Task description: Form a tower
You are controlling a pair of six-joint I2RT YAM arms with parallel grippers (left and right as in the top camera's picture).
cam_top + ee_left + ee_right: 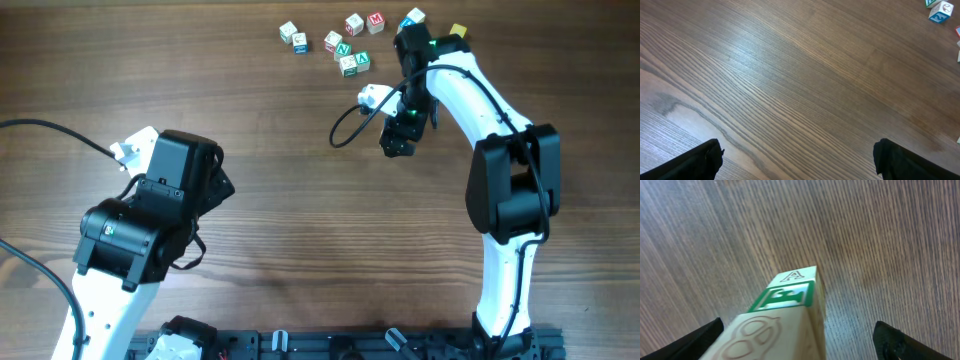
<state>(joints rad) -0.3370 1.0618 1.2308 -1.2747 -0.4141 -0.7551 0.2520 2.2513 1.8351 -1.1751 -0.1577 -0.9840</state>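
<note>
The tower shows only in the right wrist view. It is a column of three letter cubes running toward the camera: a far one with a letter A, a middle one with a green frame, and a near pale one with brown rings. My right gripper is open around it. The column sits close to the left finger and well clear of the right finger. From overhead, the right gripper hides the tower. My left gripper is open over bare wood, with nothing between its fingers.
Several loose letter cubes lie scattered at the back of the table, with two more behind the right arm. One blue and white cube shows at the top right of the left wrist view. The left arm stands at the near left.
</note>
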